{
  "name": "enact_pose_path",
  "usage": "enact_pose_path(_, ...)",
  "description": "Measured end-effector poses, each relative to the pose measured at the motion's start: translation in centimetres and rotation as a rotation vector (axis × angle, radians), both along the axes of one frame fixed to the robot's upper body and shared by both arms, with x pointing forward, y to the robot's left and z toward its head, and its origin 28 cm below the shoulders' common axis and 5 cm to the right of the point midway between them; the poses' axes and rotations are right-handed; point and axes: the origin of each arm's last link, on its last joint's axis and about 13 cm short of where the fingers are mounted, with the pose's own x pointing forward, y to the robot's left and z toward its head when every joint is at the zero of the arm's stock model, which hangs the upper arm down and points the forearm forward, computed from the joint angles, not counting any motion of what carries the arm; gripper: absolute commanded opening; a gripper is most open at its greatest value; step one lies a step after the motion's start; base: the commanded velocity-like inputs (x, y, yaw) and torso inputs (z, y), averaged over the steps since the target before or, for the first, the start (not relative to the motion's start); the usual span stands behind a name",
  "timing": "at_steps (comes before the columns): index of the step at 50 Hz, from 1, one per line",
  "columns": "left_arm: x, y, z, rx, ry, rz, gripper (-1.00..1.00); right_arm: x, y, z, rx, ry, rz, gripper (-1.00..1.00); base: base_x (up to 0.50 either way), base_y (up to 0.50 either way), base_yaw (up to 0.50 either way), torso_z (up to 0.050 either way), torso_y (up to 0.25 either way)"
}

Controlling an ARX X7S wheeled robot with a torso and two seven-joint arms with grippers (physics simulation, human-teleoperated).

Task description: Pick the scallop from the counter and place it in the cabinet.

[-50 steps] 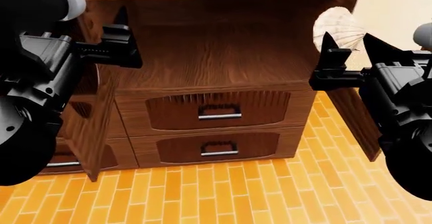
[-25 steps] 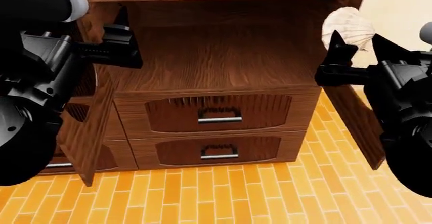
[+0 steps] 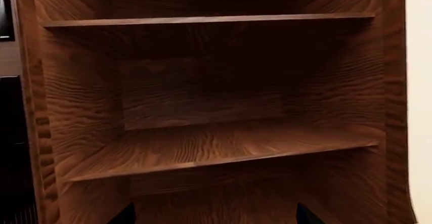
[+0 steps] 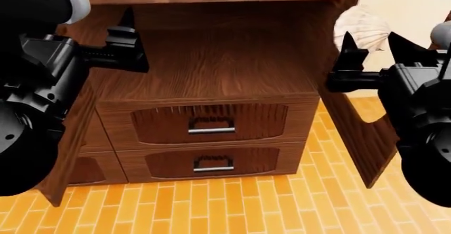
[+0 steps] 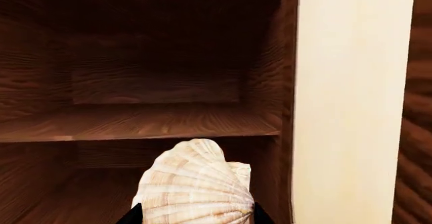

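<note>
Clearly the right gripper (image 4: 372, 43), at the right edge of the head view, pinches the single scallop (image 4: 362, 26) between its two black fingers; in the right wrist view the scallop (image 5: 194, 186) fills the lower centre of the frame, ribbed and cream to pale tan, with a dark fingertip showing at each side of its base; it is held in the air just beside the right front edge of the cabinet (image 4: 211, 70), in front of the pale wall (image 4: 409, 4), and rests on no shelf. The left gripper (image 4: 128, 37), at the upper left of the head view, holds nothing; two dark fingertips sit well apart at the bottom edge of the left wrist view, so its fingers are spread. Beyond both, the cabinet shows two plank shelves in the left wrist view, one (image 3: 209, 19) near the top and one (image 3: 216, 150) across the middle; below its open bay in the head view are two drawers, an upper one (image 4: 208, 122) and a lower one (image 4: 211, 162), each with one metal bar handle; two open doors flank it, one (image 4: 67, 155) at lower left and one (image 4: 359, 133) at lower right; orange plank flooring (image 4: 233, 207) fills the bottom.
</note>
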Motion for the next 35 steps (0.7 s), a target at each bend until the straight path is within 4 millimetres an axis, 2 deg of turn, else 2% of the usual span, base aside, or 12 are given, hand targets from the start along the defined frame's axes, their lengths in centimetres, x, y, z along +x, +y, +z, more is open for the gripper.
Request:
enact_pose_path(10,0.13,0.09,-0.12,-0.003,0.005,0.002,1.00,0.10,0.19,-0.24,-0.055,0.001,0.012,-1.00,0.42,0.02,0.23,0.000,0.000)
enact_pose_path(18,0.23,0.13,-0.21,0.014,0.002,0.008,1.00,0.13,0.14,-0.32,-0.065,0.004,0.005,-1.00,0.48,0.06,0.00,0.000,0.001)
enact_pose_path(26,0.31,0.11,-0.24,0.047,-0.008,0.012,1.00,0.15,0.04,-0.04,-0.041,0.003,-0.001,-1.00,0.45,-0.20,0.00,0.000,0.001)
enact_pose_path(35,0.21,-0.04,0.17,0.038,-0.011,0.006,1.00,0.17,0.07,0.32,-0.054,-0.002,-0.010,-1.00,0.23,-0.07,0.00,0.000,0.001)
